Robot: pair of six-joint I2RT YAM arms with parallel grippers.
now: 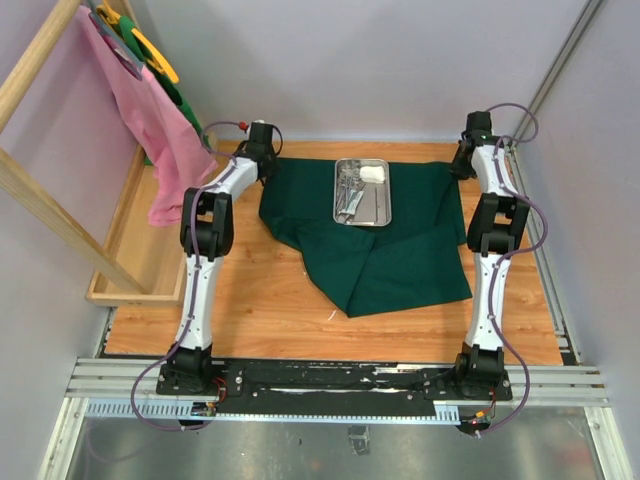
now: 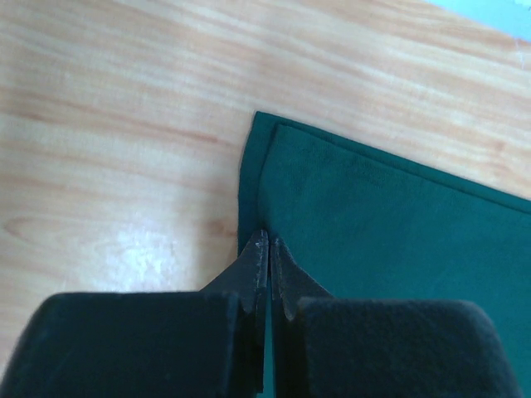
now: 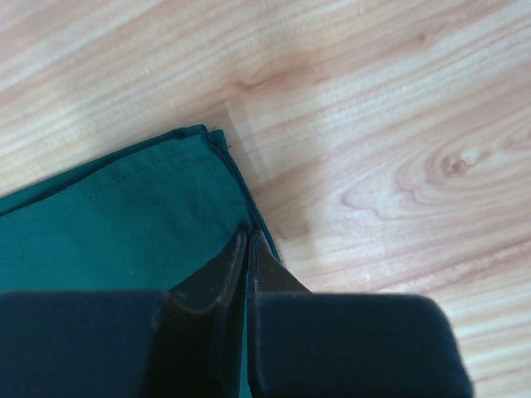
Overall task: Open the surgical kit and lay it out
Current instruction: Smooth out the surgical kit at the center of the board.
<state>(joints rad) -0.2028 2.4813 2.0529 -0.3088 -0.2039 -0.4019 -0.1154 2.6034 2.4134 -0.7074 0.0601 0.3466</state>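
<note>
The dark green cloth wrap point(image 1: 385, 250) lies opened on the wooden table, its front part still folded over itself. The shiny steel tray point(image 1: 362, 205) sits on its far middle and holds thin steel instruments point(image 1: 349, 195) and a white gauze wad point(image 1: 373, 173). My left gripper point(image 1: 268, 166) is at the cloth's far left corner. In the left wrist view it point(image 2: 270, 249) is shut on the cloth's edge point(image 2: 382, 240). My right gripper point(image 1: 461, 166) is at the far right corner, and in the right wrist view it point(image 3: 249, 240) is shut on the cloth's hem point(image 3: 124, 224). No small white packet shows.
A wooden rack at the left holds a pink cloth point(image 1: 165, 140) with green and yellow items behind it. Its wooden base frame point(image 1: 125, 260) borders the table's left side. Walls close in at the back and right. A metal rail point(image 1: 340, 385) runs along the near edge.
</note>
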